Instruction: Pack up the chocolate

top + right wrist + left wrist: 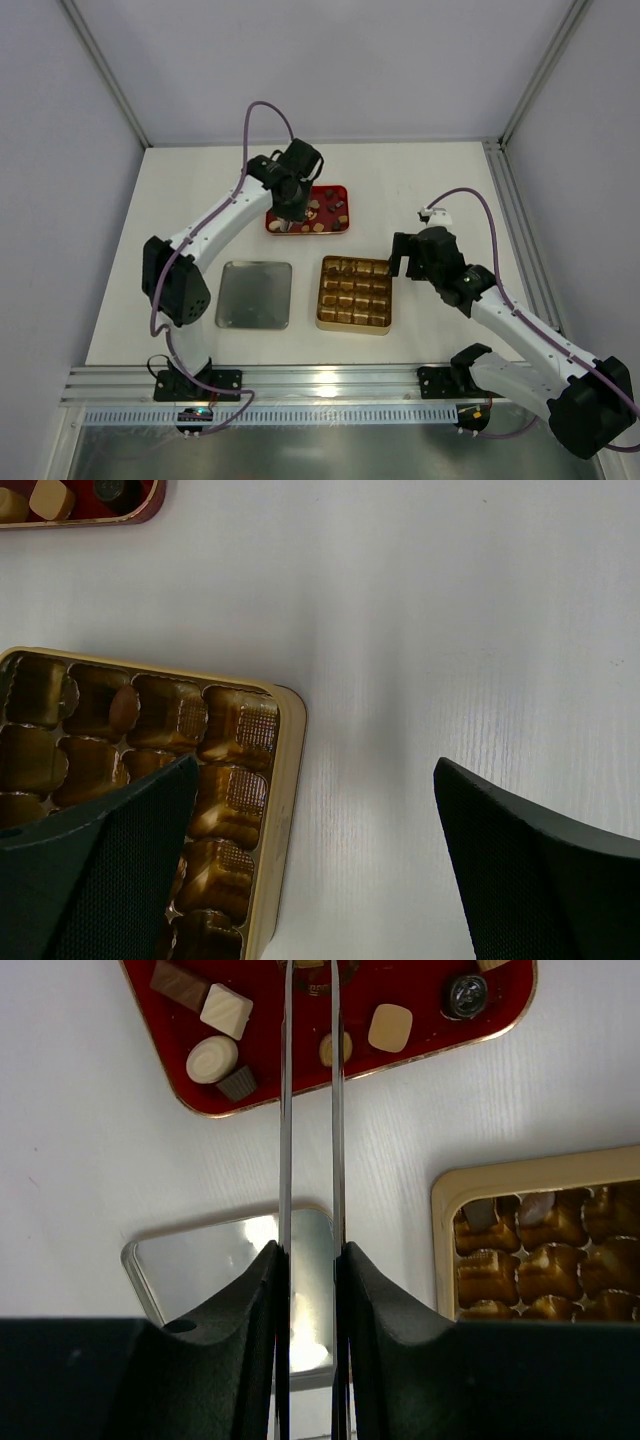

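**Reaching over the red tray for a chocolate**

The chocolate [226, 1010], in cream, tan and dark brown pieces, lies mostly loose in the red tray [425, 985]. A few pieces already sit in cells of the gold tin [292, 770], which lies on the near side of the red tray, towards the robot's right. Most of its cells look empty.

The left pincer [310, 970] hangs straight over the red tray. Its two long thin blades are drawn narrow, and their tips are well above the pieces at the tray's middle. Something brown shows at the tips, but it is cut off by the picture's edge, so I cannot tell whether a piece is gripped.

This looks like the picking step. The next move probably calls for a firm pinch on one piece, a clean lift, and a short carry from the red tray to an empty cell.

A silver lid [254, 295] lies flat on the counter [450, 170], on the near side of the red tray, towards the left. The right pincer [315, 765] hovers wide apart and empty, further from the red tray than the tin and just past its right rim. Nothing blocks the path.
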Motion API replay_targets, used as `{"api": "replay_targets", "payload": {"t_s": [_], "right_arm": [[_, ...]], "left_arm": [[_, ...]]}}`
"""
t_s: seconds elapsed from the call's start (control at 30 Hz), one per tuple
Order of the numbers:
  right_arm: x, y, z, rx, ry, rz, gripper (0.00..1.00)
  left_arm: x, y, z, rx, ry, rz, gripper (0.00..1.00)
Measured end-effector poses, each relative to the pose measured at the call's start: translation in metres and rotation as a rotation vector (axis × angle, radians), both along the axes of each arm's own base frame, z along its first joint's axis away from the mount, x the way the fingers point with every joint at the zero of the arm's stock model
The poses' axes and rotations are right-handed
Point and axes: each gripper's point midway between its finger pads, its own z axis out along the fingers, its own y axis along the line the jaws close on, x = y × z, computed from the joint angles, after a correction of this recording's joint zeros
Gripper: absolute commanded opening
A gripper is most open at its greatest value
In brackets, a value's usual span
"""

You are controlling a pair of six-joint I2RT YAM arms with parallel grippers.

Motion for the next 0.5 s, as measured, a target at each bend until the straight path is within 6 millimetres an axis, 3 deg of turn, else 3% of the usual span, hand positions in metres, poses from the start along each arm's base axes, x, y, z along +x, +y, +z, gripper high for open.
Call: {"api": "replay_targets", "payload": {"t_s": [0.23, 0.37, 0.5], "right_arm": [[0.000, 0.000, 0.000, 0.001, -0.001, -0.003, 1.00], [0.001, -0.002, 0.000, -0.005, -0.002, -0.011, 1.00], [-0.001, -0.007, 0.002, -0.020, 0.001, -0.029, 1.00]], "left_arm": [[-0.028, -0.012, 0.048, -0.103, -0.056, -0.045, 0.13], [-0.058, -0.039, 0.066, -0.154, -0.074, -0.122, 0.13], [-0.090, -0.066, 0.069, -0.185, -0.058, -0.199, 0.13]]}}
